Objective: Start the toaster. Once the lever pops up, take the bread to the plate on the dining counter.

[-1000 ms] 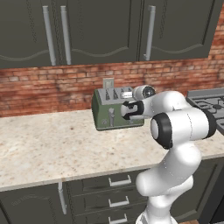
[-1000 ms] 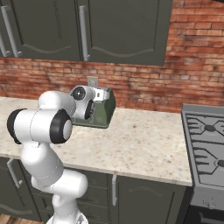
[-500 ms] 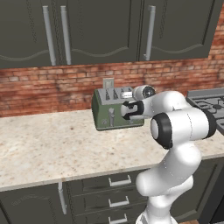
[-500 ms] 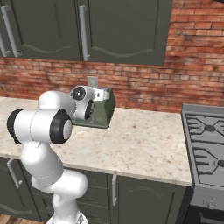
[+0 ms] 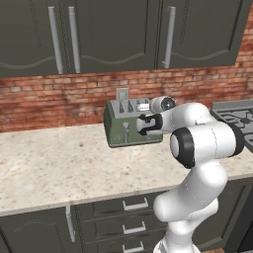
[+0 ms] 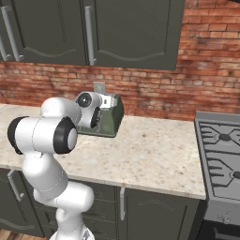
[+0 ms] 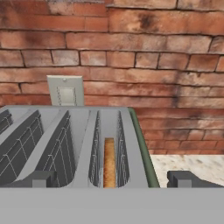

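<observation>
On the left of my left base view I see the beige speckled counter [image 5: 59, 168], with dark drawers under it and dark cabinets [image 5: 99, 29] above. Behind the counter is a red brick wall [image 5: 49, 99]. Going to the right, the toaster [image 5: 123, 123] stands on the counter against the wall, a grey wall outlet [image 5: 122, 94] just behind it. One silver lever [image 5: 125, 131] shows on its green front; the right-hand one I cannot make out, I think the hand covers it.

The gripper [image 5: 146, 124] sits at the right front of the toaster, just above its right end. Its fingers [image 7: 38, 179] stand wide apart and hold nothing.

In the hand view I look down along the steel top. The slots run from front to back, and the bread [image 7: 109, 162] sits low in the slot nearest the right, its golden edge below the rim.

Further right, past the arm, the stove [image 6: 220, 154] is beside the counter, well apart from the toaster.
</observation>
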Tool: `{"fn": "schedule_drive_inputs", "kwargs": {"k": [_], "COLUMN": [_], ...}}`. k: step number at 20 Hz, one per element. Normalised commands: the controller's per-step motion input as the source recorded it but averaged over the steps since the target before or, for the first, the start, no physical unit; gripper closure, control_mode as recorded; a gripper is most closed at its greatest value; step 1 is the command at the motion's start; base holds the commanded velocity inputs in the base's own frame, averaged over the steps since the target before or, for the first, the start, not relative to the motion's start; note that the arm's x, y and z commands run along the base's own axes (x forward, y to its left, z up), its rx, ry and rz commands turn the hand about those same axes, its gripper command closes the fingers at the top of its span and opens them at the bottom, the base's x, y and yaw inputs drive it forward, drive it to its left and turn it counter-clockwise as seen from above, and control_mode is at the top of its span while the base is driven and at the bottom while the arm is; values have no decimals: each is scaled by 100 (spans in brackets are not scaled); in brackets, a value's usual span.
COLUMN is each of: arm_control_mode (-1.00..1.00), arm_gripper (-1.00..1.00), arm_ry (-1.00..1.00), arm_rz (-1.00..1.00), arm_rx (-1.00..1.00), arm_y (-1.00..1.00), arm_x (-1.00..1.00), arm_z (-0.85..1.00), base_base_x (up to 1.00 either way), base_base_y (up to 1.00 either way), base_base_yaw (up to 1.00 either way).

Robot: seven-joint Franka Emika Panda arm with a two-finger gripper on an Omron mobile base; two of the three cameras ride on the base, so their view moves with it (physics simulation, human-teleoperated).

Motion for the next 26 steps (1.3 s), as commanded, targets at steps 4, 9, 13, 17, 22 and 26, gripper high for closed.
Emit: {"fn": "schedule_drive_inputs", "kwargs": {"k": [4,9,13,17,22,26], "arm_control_mode": [-100,-100,-100,-100,-100,-100], "arm_gripper": [-100,-100,-100,-100,-100,-100], "arm_ry": [0,0,0,0,0,0], "arm_rz": [0,0,0,0,0,0], "arm_rx": [0,0,0,0,0,0], "arm_y": [0,0,0,0,0,0], "arm_x": [0,0,0,0,0,0], "arm_z": [0,0,0,0,0,0], "base_base_x": [0,0,0,0,0,0], "base_base_y": [0,0,0,0,0,0], "base_base_yaw": [0,0,0,0,0,0]}}
